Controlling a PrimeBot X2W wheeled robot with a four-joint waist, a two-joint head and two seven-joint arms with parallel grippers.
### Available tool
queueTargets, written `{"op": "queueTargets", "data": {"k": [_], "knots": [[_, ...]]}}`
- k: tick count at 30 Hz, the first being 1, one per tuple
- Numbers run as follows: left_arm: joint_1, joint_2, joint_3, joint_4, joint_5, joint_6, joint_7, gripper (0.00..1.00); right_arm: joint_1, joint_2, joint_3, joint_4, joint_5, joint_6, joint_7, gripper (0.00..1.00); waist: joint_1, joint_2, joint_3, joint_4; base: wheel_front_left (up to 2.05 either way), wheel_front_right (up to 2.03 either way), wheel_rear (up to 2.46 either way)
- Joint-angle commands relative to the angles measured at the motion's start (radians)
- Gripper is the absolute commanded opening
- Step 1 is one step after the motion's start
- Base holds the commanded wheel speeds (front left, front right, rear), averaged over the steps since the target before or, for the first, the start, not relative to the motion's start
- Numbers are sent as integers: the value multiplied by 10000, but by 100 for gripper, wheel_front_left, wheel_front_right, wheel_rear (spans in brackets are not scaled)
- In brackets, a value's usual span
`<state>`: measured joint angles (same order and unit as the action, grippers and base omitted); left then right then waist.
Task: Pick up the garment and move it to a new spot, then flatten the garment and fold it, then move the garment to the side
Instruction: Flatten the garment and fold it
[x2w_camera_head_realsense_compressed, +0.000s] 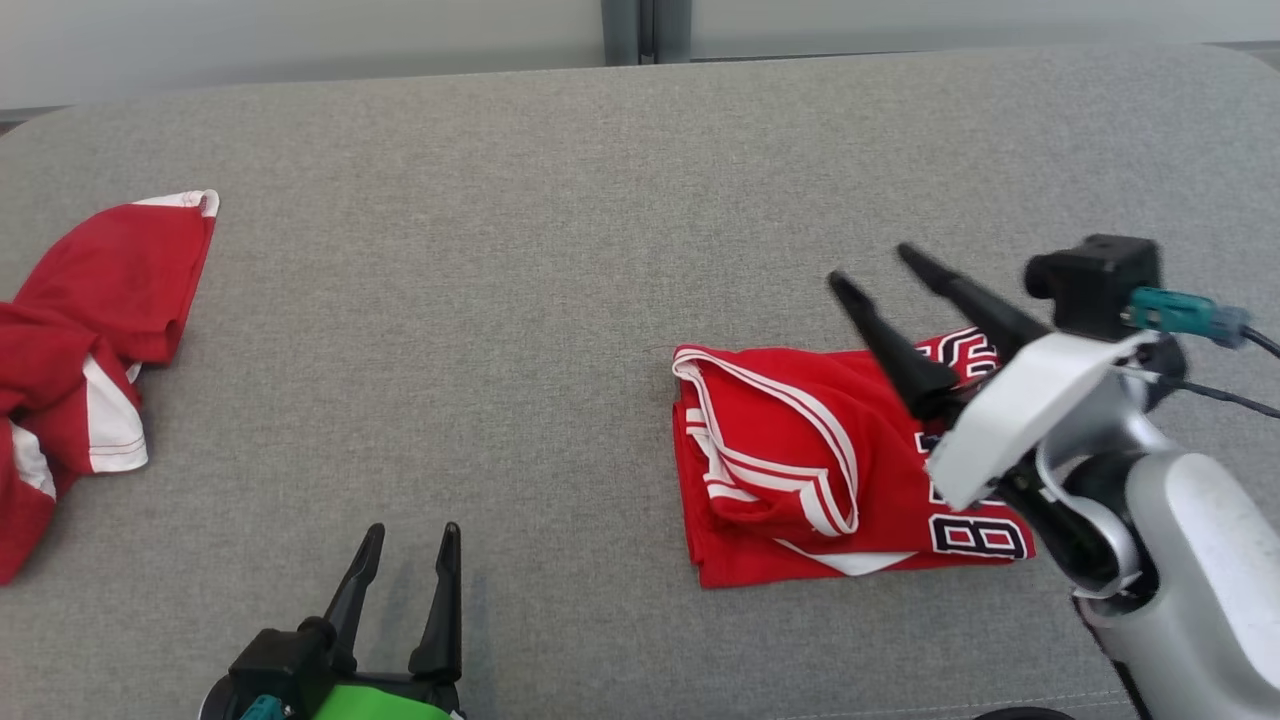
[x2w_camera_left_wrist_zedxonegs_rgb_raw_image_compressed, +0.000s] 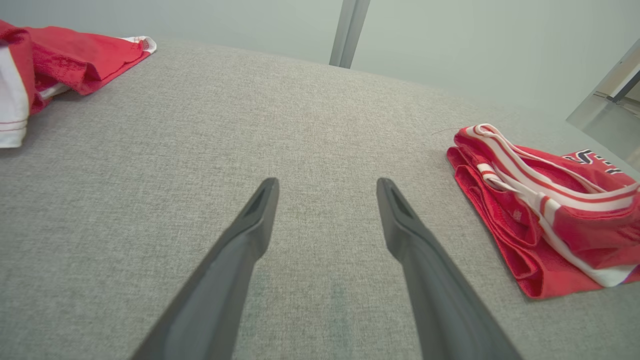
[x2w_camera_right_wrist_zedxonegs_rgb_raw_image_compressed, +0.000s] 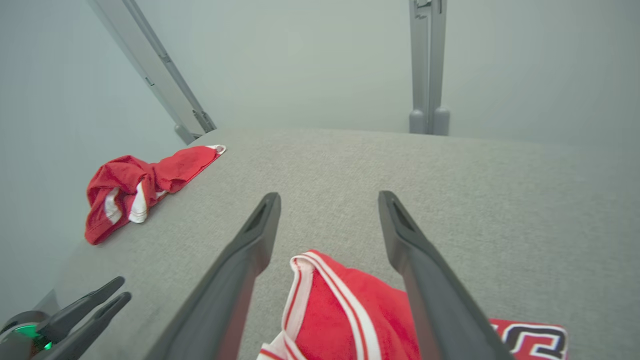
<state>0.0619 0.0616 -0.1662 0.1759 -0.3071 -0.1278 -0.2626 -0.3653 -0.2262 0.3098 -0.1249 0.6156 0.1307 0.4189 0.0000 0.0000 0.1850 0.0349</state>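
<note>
Folded red jersey with white trim (x2w_camera_head_realsense_compressed: 800, 460) sits right of centre on the grey fabric tabletop (x2w_camera_head_realsense_compressed: 500, 250). Right gripper (x2w_camera_head_realsense_compressed: 870, 265) hangs over it, fingers spread wide, gripping nothing. Left gripper (x2w_camera_head_realsense_compressed: 413, 530) at lower left is wide open too, empty. Crumpled red-and-white garment (x2w_camera_head_realsense_compressed: 90, 330) lies far left.

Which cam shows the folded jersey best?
Head view: the folded jersey lies nearly whole on the grey surface, its right part covered by the right gripper and arm. Left wrist view catches its layered left edge, cut off at the frame. Right wrist view has one corner of it between the fingers.
</note>
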Motion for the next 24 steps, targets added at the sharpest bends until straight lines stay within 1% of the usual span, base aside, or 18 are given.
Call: {"op": "queueTargets", "data": {"k": [1,2,3,5,7,8,9,10,12,14,17,19,24], "knots": [[68,45,93,-88,15,-51,-26,100,203,-337,-275,-182,-686,-1,-587,100,0,0,98,-174,0,0,0],[74,35,134,-155,13,-51,-26,100,346,-500,-442,-272,-1128,-1,-1089,58,0,0,157,-234,0,0,0],[69,33,135,-209,18,-51,-24,100,501,-593,-602,-244,-1507,-1,-1616,2,0,0,223,-291,0,0,0],[-2,41,95,-266,48,-51,-24,100,844,-966,-767,60,-2442,-1,-2689,0,0,0,367,-363,0,0,0],[-119,103,57,-322,72,-51,-24,100,1169,-995,-923,551,-3419,-9,-4098,0,0,0,544,-429,0,0,0],[-198,132,23,-325,77,-51,-24,100,1355,-892,-925,864,-3900,-2,-4891,0,0,0,634,-431,0,0,0],[-260,158,-24,-328,87,-51,-24,100,1579,-655,-949,1250,-4294,-2,-5694,0,0,0,715,-423,0,0,0],[-396,216,-92,-343,96,-52,-24,100,1903,-296,-1043,1983,-5158,-1,-6621,0,0,0,892,-376,0,0,0],[-486,298,-68,-369,103,-52,-24,100,1961,219,-1352,2380,-5907,-10,-6834,0,0,0,1071,-362,0,0,0],[-572,368,-40,-402,134,-52,-24,100,1911,824,-1711,2147,-6468,-9,-6856,0,0,0,1265,-373,0,0,0],[-622,496,-127,-383,183,-52,-24,100,1971,1282,-2090,2173,-7137,-10,-6838,0,0,0,1435,-403,0,0,0],[-634,585,-154,-385,186,-52,-24,100,1847,1483,-2022,2518,-7391,-9,-6839,0,0,0,1490,-409,0,0,0],[-772,706,-250,-387,135,-46,-24,100,1478,1623,-1662,3635,-7566,-9,-6843,0,0,0,1595,-272,0,0,0]]}}
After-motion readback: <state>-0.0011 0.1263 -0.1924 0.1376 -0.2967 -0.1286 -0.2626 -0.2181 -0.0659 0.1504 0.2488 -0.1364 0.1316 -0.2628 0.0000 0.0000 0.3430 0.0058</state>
